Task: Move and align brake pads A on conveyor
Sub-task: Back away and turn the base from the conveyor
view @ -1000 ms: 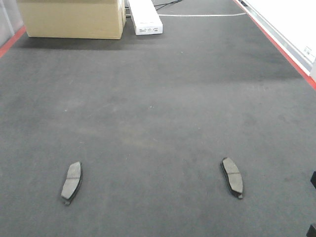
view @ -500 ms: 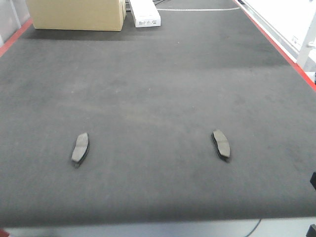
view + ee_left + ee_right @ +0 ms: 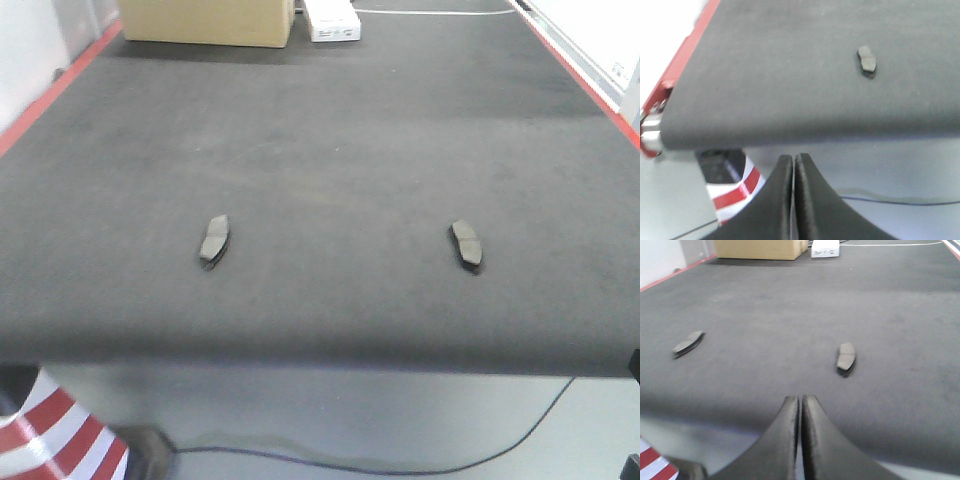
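Two brake pads lie apart on the charcoal conveyor (image 3: pixel 330 150), both lengthwise: the left pad (image 3: pixel 213 241) and the right pad (image 3: pixel 466 245). The right wrist view shows both, the right pad (image 3: pixel 846 357) just ahead of my right gripper (image 3: pixel 800 400) and the left pad (image 3: pixel 688 343) off to the left. My right gripper is shut and empty, hovering at the belt's front edge. My left gripper (image 3: pixel 793 159) is shut and empty, hanging over the floor short of the belt, with one pad (image 3: pixel 867 60) far ahead to its right.
A cardboard box (image 3: pixel 205 22) and a white carton (image 3: pixel 333 20) sit at the belt's far end. Red strips (image 3: pixel 50 95) run along the belt's sides. A red-and-white striped post (image 3: pixel 50 440) stands on the floor at the front left, and a cable (image 3: pixel 400 465) trails below the belt.
The view has pulled back from the conveyor. Both pads look smaller and farther off, and the belt's front edge, the floor and the striped post have come into sight.
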Tool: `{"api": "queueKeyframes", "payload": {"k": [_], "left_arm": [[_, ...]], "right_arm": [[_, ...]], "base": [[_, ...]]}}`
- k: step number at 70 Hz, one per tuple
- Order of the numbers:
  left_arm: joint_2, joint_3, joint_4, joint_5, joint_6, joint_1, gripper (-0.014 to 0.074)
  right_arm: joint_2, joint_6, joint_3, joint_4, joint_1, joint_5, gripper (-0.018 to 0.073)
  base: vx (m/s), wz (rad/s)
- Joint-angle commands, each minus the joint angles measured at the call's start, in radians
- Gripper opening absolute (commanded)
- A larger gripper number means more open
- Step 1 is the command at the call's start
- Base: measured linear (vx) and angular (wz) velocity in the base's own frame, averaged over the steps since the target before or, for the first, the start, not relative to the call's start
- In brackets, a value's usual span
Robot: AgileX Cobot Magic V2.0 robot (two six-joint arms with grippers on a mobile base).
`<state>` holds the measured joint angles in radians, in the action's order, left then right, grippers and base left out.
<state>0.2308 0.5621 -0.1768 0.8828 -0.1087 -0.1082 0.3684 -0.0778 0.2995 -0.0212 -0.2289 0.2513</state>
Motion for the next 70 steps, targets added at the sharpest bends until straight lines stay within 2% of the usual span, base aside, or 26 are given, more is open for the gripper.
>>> {"api": "queueKeyframes", "payload": {"k": [1,43,70], "left_arm": [[0.014,0.029,-0.008,-0.065,-0.009,-0.007,-0.0006],[0.013,0.029,-0.008,-0.065,-0.009,-0.007,-0.0006],[0.013,0.029,-0.008,-0.044,-0.009,-0.007,-0.0006]], "right_arm": [[0.007,0.007,0.029,-0.008,0.002,-0.077,-0.0001],[0.007,0.007,0.029,-0.008,0.002,-0.077,-0.0001],[0.007,0.007,0.029,-0.008,0.002,-0.077,-0.0001]], "base": [[-0.24,0.12],[-0.24,0.00],[-0.10,-0.39]]}}
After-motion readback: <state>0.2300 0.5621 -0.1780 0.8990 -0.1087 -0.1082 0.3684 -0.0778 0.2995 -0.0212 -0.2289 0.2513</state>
